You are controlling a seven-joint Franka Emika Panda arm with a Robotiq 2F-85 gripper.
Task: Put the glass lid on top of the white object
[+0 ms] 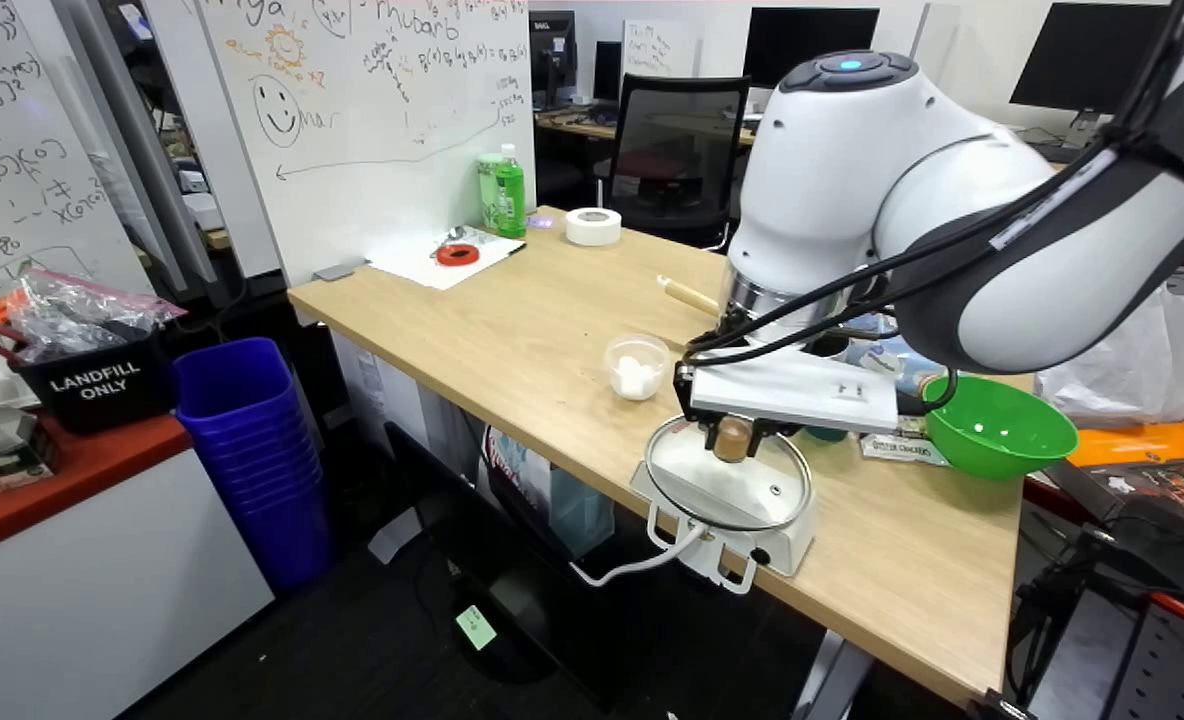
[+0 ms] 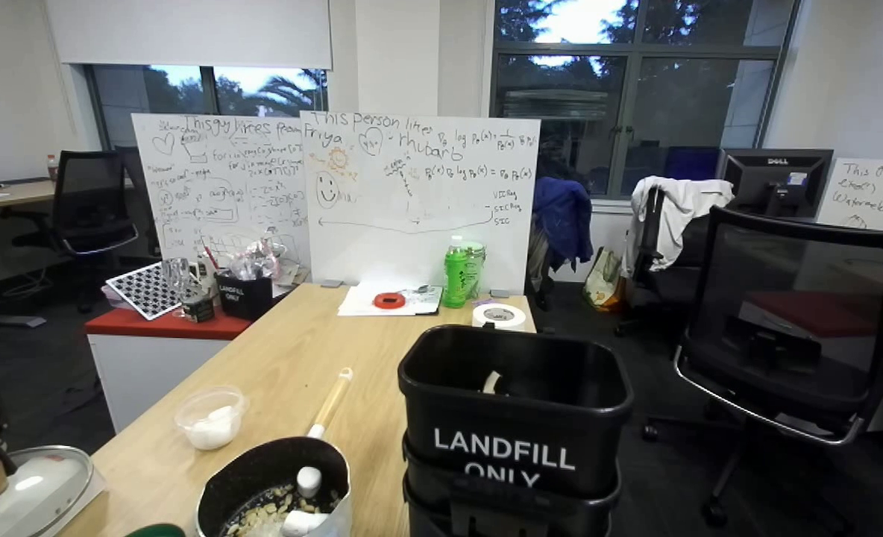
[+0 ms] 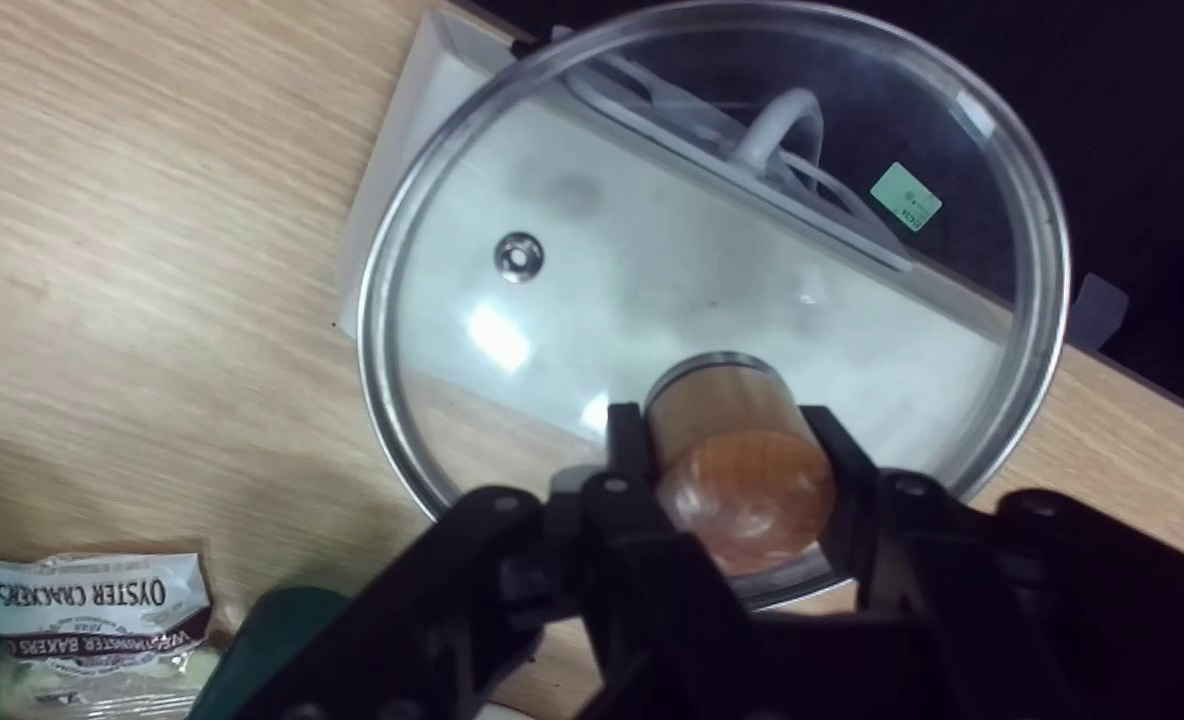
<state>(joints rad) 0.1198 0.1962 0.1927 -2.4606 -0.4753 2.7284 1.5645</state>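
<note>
lid (image 3: 692, 290) held over the white block (image 1: 790, 548). the gripper (image 3: 722, 425) has its fingers (image 3: 628, 440) clamped on the wooden knob (image 3: 747, 490), one to each side; the lid lies directly below them. the block sits at the edge of the table (image 1: 512, 320), its cable (image 1: 642, 568) hanging past that edge; whether rim (image 3: 374, 330) and block touch cannot be told. note the block's long axis, which follows the table edge and slants across the wrist view. there, the rim overhangs both long sides, while the block's end nearer the green bowl (image 1: 1007, 430) shows bare outside it. the coming move is judged to turn on this offset: a slight shift along the axis toward the bowl, then any descent left, kept level, and release. set down off-centre, the lid may rock.
</note>
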